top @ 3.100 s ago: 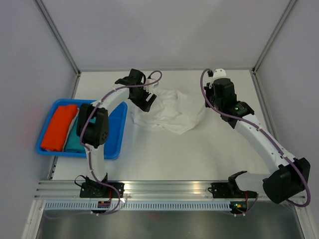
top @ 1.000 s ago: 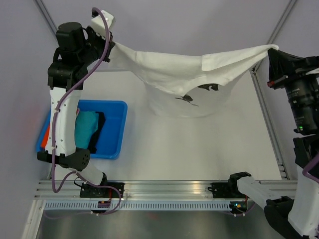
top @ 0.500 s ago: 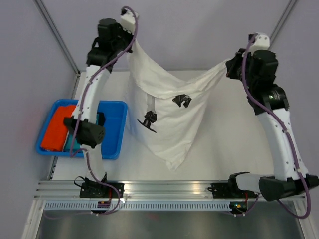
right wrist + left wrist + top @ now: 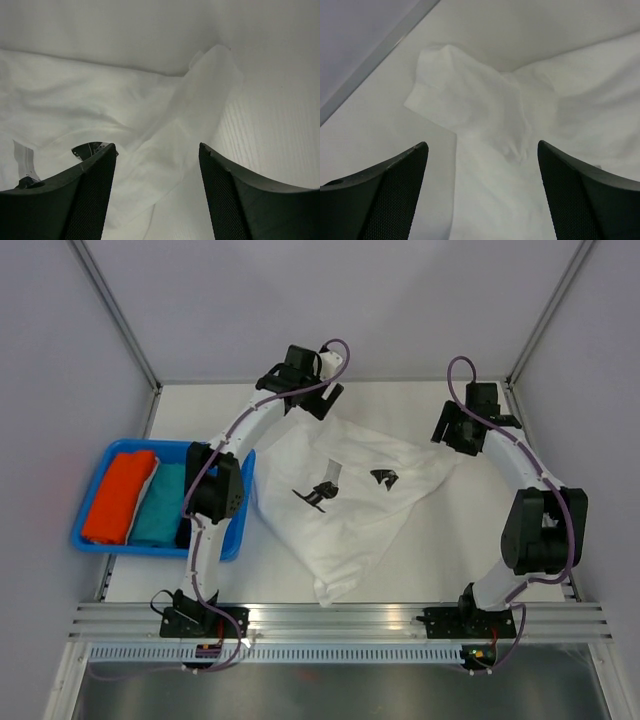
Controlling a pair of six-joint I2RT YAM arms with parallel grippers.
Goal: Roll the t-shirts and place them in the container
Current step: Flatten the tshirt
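My left gripper (image 4: 482,150) wide open, empty, over white tee (image 4: 350,510) corner. My right gripper (image 4: 157,152) open, empty, over opposite corner. White tee lies loosely spread on table (image 4: 460,550). Orange tee (image 4: 118,495) and teal tee (image 4: 160,508) in tray (image 4: 150,548).

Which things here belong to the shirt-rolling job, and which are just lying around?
Part of the job:
- white t-shirt, spread loosely on the table
- orange t-shirt, in the tray
- teal t-shirt, in the tray beside the orange one

Just there:
- blue tray, only holding the two coloured shirts
- table
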